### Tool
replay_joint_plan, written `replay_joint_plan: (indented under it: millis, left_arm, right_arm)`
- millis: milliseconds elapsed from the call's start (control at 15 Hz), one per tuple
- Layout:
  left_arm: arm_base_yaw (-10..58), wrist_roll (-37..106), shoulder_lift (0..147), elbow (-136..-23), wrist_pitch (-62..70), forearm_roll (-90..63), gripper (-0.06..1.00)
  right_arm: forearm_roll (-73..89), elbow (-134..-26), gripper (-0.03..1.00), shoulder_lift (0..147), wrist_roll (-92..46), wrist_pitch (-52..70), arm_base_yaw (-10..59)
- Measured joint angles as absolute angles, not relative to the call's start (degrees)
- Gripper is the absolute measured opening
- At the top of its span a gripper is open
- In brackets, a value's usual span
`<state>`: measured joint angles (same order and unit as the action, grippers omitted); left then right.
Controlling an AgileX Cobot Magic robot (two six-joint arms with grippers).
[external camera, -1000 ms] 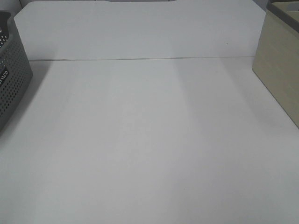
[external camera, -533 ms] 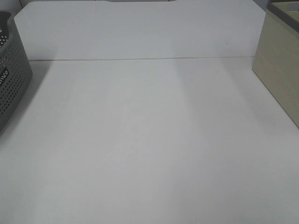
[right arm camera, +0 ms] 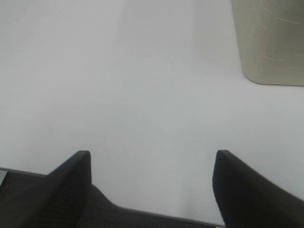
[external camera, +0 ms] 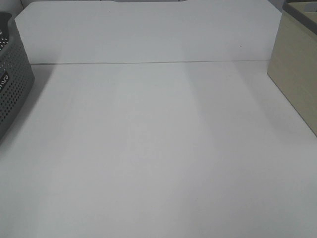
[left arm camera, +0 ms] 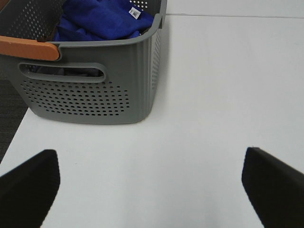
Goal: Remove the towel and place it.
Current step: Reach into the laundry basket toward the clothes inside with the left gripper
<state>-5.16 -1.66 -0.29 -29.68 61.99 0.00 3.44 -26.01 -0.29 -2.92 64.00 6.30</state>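
Observation:
The towel (left arm camera: 102,20) is a crumpled royal-blue plush cloth with a small white tag, lying inside a grey perforated basket (left arm camera: 90,97) with an orange handle; it shows only in the left wrist view. My left gripper (left arm camera: 149,183) hangs open over the white table, short of the basket, with nothing between its black fingers (left arm camera: 31,183). My right gripper (right arm camera: 152,183) is open too, above the table's near edge, and empty. Neither gripper appears in the exterior high view, where only the basket's side (external camera: 12,87) is visible at the left edge.
A beige box (external camera: 297,74) stands at the table's right side, also seen as a beige box (right arm camera: 270,42) in the right wrist view. The white table (external camera: 158,148) has a seam line across its far part. Dark floor shows beyond the near table edge.

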Motion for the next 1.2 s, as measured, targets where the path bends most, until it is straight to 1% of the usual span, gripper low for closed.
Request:
replay_joint_plan:
  millis: [1200]
  left_arm:
    - [-5.2,-1.7,-0.3,-29.7,62.0,0.0,0.99]
  right_arm:
    - [3.4,-26.0,0.71,-0.3,-2.9,64.0,6.3]
